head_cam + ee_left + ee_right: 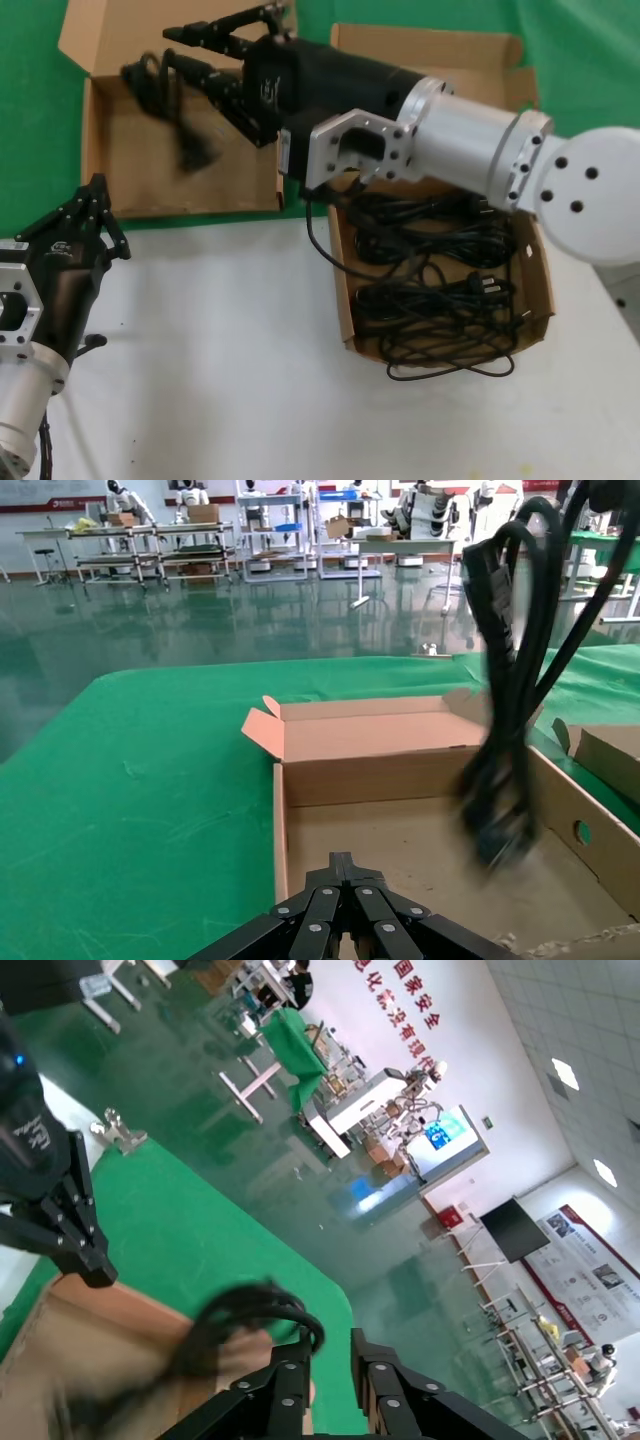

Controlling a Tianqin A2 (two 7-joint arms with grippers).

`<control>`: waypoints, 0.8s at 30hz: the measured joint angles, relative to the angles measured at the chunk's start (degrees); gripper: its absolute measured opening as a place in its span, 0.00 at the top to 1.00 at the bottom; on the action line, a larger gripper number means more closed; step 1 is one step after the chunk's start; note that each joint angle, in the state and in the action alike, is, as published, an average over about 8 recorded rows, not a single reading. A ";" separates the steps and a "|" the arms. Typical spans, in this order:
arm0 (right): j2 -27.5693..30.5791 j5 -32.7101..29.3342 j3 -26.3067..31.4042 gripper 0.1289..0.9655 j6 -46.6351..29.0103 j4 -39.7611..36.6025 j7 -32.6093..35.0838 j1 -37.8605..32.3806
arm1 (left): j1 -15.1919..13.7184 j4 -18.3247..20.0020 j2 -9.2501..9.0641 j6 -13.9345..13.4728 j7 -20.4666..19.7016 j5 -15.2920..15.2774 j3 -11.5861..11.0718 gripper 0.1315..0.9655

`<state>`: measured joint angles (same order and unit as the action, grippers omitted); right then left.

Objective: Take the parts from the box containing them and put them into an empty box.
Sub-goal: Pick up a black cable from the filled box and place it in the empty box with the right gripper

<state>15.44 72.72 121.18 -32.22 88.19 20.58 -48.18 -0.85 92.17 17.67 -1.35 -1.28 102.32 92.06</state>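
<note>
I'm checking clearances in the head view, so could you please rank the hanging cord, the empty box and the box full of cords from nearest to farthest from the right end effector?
From the right end effector:
1. Hanging cord: dangling just below it.
2. Empty box: underneath, on the robot's left.
3. Full box: farthest, on the robot's right, under the forearm.

Right arm [470, 140]: brushed-silver cylindrical links with black screw holes, a white rounded joint housing, and a silver bracket; black wrist casing bore a small white logo. Right gripper [205, 52] and left gripper [95, 215] had black, ribbed, multi-link fingers. Left arm [30, 350] matched.
</note>
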 joint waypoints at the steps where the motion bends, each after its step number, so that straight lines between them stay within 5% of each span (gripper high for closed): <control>1: -0.08 0.31 0.07 0.90 0.50 -0.24 0.88 0.34 | 0.00 0.00 0.00 0.00 0.00 0.00 0.00 0.98; 16: -0.63 -1.93 -3.31 0.74 8.12 -3.63 2.77 3.73 | 0.00 0.00 0.00 0.00 0.00 0.00 0.00 0.98; 24: -1.30 3.97 -3.73 0.51 10.54 -8.74 9.02 4.24 | 0.00 0.00 0.00 0.00 0.00 0.00 0.00 0.98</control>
<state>14.14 76.69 117.45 -21.68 79.45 29.60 -43.95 -0.85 92.17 17.67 -1.35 -1.28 102.32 92.06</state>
